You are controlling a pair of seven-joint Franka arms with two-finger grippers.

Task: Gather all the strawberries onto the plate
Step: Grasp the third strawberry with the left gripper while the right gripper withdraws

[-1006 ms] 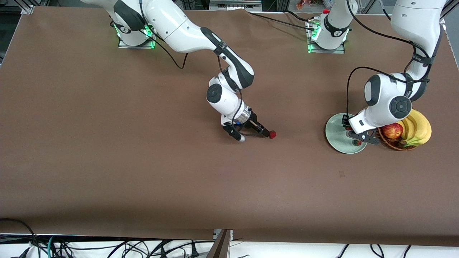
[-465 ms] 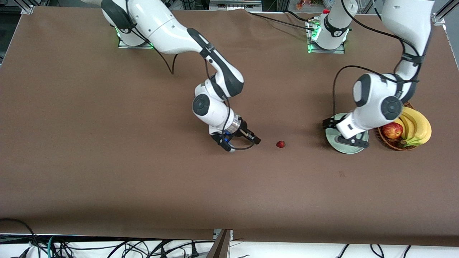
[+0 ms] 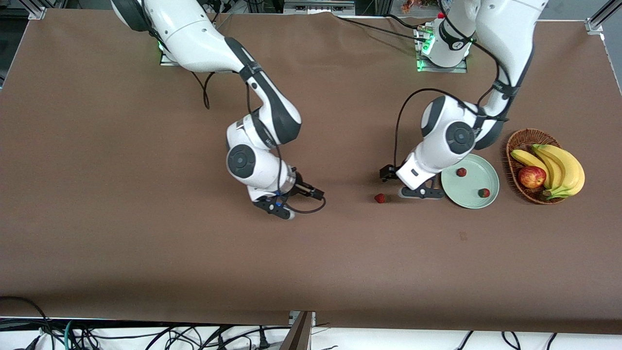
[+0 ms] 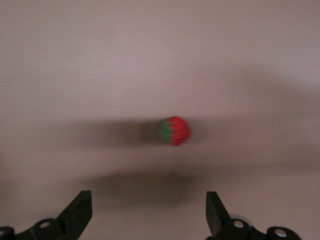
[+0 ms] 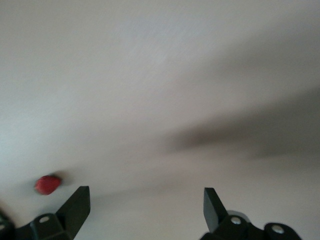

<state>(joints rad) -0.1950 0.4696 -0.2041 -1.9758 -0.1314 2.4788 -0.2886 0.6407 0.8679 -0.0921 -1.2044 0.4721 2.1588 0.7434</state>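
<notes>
Two strawberries [image 3: 461,172] [image 3: 484,193] lie in the pale mint-green plate [image 3: 472,183]. A third strawberry [image 3: 380,198] lies on the bare table beside the plate, toward the right arm's end. My left gripper [image 3: 400,184] is open and empty, low over the table between that berry and the plate. In the left wrist view the berry [image 4: 174,131] sits just ahead of the open left gripper [image 4: 148,196]. My right gripper [image 3: 315,193] is open and empty, low over the table, farther toward the right arm's end. The berry [image 5: 47,184] shows off to one side of the right gripper [image 5: 145,193].
A brown wicker basket [image 3: 525,138] with bananas [image 3: 563,167] and a red-yellow apple [image 3: 532,176] stands beside the plate toward the left arm's end. A small dark mark [image 3: 463,236] is on the brown table nearer the front camera.
My right gripper let go of the strawberry, left it on the table and drew back toward its own end. My left gripper moved from over the plate to beside that berry.
</notes>
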